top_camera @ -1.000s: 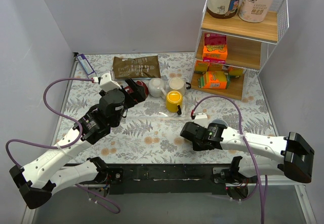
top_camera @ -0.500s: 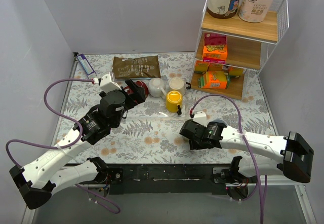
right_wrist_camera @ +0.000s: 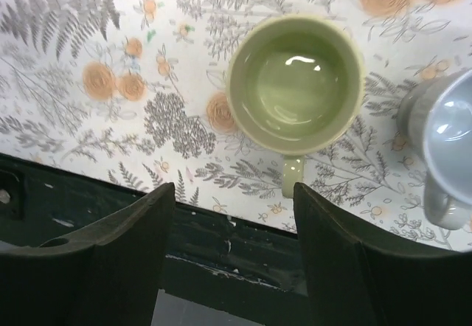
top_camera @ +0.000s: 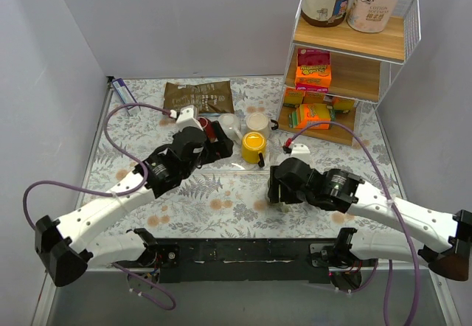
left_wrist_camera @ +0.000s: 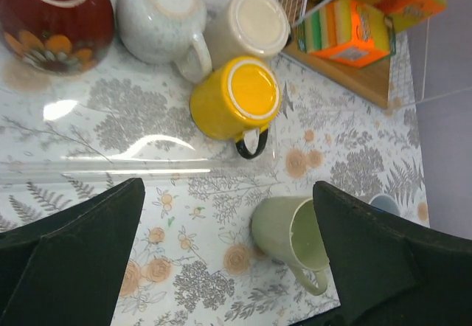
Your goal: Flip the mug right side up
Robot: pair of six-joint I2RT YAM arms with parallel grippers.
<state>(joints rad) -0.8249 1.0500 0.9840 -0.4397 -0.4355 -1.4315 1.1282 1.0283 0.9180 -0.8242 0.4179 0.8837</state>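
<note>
A pale green mug stands upright on the flowered table, its mouth up and its handle toward the near edge. My right gripper hovers just above it, open, with nothing between its fingers. In the left wrist view the same green mug shows low down, next to the right finger. The top view hides it under my right gripper. My left gripper is wide open and empty above the table. It hangs beside a yellow mug that stands upside down.
Behind the yellow mug stand upside down a white mug, a cream mug and a dark red flowered mug. A light blue mug stands upright right of the green one. A wire shelf rack fills the back right.
My right gripper has opened, let go of the green mug and risen above it. My left arm has reached further right, toward the row of mugs.
</note>
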